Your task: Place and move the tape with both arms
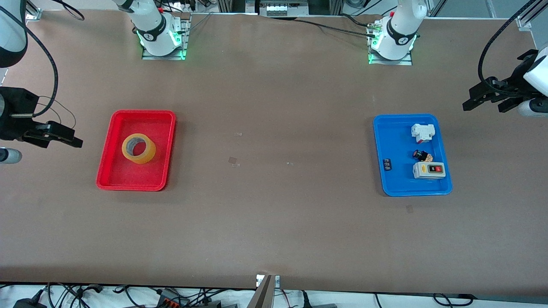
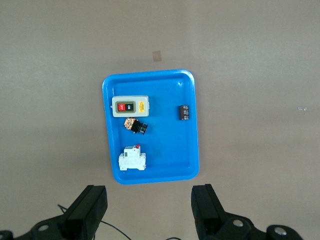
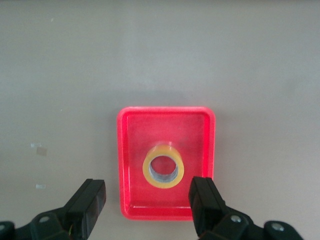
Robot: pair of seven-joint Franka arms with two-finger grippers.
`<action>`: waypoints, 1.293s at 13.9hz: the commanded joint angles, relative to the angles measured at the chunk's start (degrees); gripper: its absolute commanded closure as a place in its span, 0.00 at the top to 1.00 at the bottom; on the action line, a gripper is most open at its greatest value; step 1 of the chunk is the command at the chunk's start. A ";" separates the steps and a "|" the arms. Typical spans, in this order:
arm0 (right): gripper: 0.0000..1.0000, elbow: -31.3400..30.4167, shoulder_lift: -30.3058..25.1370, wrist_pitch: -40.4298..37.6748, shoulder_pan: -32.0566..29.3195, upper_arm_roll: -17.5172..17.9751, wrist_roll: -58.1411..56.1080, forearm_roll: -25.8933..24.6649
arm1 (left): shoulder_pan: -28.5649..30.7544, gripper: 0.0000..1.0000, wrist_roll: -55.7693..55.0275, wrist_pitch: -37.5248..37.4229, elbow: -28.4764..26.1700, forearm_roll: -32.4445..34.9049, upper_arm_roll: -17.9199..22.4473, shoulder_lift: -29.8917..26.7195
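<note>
The tape [image 1: 138, 148], a yellow roll with a hollow core, lies flat in the red tray [image 1: 143, 113] toward the right arm's end of the table. In the right wrist view the tape [image 3: 163, 171] lies in the red tray [image 3: 167, 111], just ahead of my right gripper [image 3: 150, 205]. That gripper [image 1: 70, 136] is open and empty, up over the table beside the red tray, at the table's end. My left gripper [image 1: 483, 107] is open and empty, up over the left arm's end of the table beside the blue tray. It also shows in the left wrist view [image 2: 150, 210].
A blue tray [image 1: 404, 116] toward the left arm's end holds a white switch box [image 1: 429, 170], a white breaker [image 1: 423, 132], a small black and red button [image 1: 421, 155] and a small black part [image 1: 387, 164]. The left wrist view also shows the tray [image 2: 150, 77].
</note>
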 commanded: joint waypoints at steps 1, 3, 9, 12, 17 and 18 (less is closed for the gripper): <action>1.00 -1.03 -2.25 0.05 0.32 -0.49 -1.05 -2.09 | 0.28 1.00 0.07 -1.03 0.87 -0.89 -0.12 -0.14; 1.00 -6.46 -5.59 2.50 0.32 -0.57 -1.05 -2.35 | 0.28 1.00 0.07 -1.03 0.87 -0.89 -0.12 -0.14; 1.00 -24.43 -16.76 7.80 0.14 -0.57 -1.13 -1.82 | 0.10 1.00 -0.54 -1.03 1.05 -0.89 -0.12 -0.23; 1.00 -23.55 -17.12 6.47 0.23 -0.57 -1.66 -1.74 | -0.08 1.00 -0.63 -1.03 1.05 -0.89 -0.21 -0.14; 1.00 -22.23 -17.12 3.22 0.23 -0.48 -2.02 -1.56 | -0.08 1.00 -0.63 -1.47 1.05 -0.89 -0.38 -0.23; 1.00 -22.23 -17.12 3.04 0.32 -0.40 -2.01 -1.56 | -0.08 1.00 -0.63 -1.47 1.05 -0.89 -0.38 -0.32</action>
